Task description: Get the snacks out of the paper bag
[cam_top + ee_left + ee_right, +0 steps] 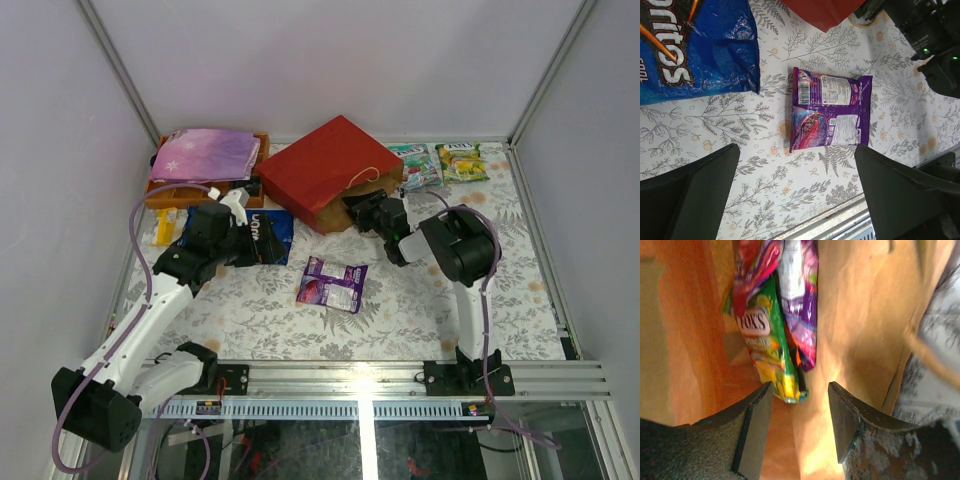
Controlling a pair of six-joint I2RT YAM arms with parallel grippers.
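The red paper bag [320, 170] lies on its side at the back, its mouth facing right. My right gripper [368, 212] reaches into that mouth. In the right wrist view its jaws [800, 412] stand partly apart inside the brown bag wall [860, 315], with the lower end of a green packet [767, 350] just at the fingertips. A purple packet [802, 305] and a pink-red one [752, 260] lie deeper in. The blue Doritos bag [272, 235] and a purple packet [333, 283] lie on the table. My left gripper [797, 200] hovers open over the cloth near that purple packet [830, 112].
Two small packets [418, 165] [462, 162] lie at the back right. A starry pink-purple pouch [205, 155] rests on an orange tray [160, 195] at the back left. The metal rail [360, 378] runs along the near edge.
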